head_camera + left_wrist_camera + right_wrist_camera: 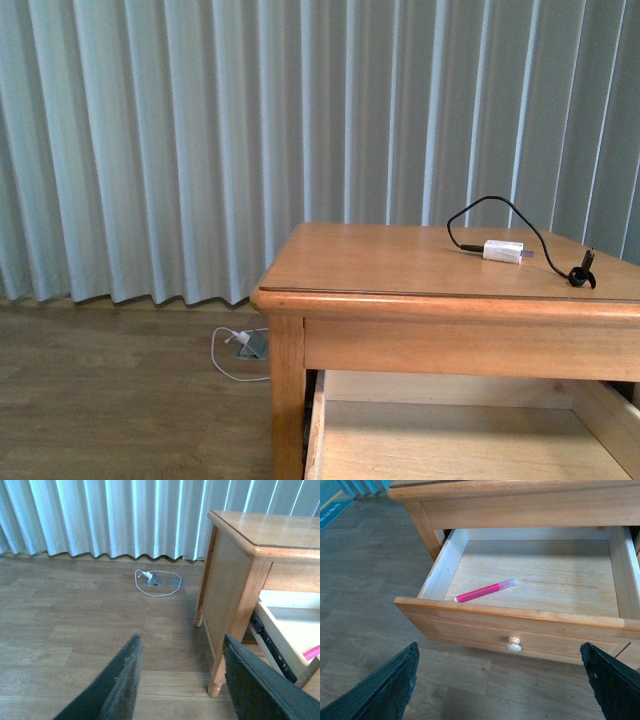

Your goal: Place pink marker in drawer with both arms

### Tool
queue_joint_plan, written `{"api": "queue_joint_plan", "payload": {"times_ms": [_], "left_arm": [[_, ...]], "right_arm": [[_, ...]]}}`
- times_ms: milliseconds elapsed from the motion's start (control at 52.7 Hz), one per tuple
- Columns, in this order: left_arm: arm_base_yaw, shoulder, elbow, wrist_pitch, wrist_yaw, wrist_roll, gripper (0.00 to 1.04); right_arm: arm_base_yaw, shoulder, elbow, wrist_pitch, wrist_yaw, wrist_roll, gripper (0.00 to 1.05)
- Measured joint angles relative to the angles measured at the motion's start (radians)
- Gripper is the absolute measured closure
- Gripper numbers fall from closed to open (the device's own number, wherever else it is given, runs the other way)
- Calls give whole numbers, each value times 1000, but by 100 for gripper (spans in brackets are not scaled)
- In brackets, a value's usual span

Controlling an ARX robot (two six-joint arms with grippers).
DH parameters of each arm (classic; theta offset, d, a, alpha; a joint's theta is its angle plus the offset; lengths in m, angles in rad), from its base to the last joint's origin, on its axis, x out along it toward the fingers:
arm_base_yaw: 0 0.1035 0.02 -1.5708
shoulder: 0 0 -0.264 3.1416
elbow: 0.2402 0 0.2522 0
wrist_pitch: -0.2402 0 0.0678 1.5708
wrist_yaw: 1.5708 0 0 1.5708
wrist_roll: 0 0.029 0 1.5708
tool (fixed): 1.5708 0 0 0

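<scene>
I read the left gripper (181, 640) as spread wide with nothing between its 2 fingers (125, 680); it hangs over the wood floor beside the table (235, 575). The right gripper (499, 650) is likewise spread and empty, positioned in front of the drawer (520, 625), apart from its round knob (513, 644). The drawer is pulled out. The pink marker (485, 590) lies flat and diagonal on the drawer bottom, near the front panel and closer to 1 side wall. On the tabletop I see 1 white charger plug (503, 251) with a black cable (480, 205).
</scene>
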Motion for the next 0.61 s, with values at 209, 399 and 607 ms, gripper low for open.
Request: {"api": "queue_joint_plan", "payload": {"times_ms": [209,399,607], "left_arm": [[2,-92,0,-95,0,10,97],[2,-156,0,-159,0,12,101],[2,-274,0,-302,0,12,101]], "right_arm": [[0,0,0,0,0,0,8],[0,0,0,0,0,0,8],[0,0,0,0,0,0,8]]}}
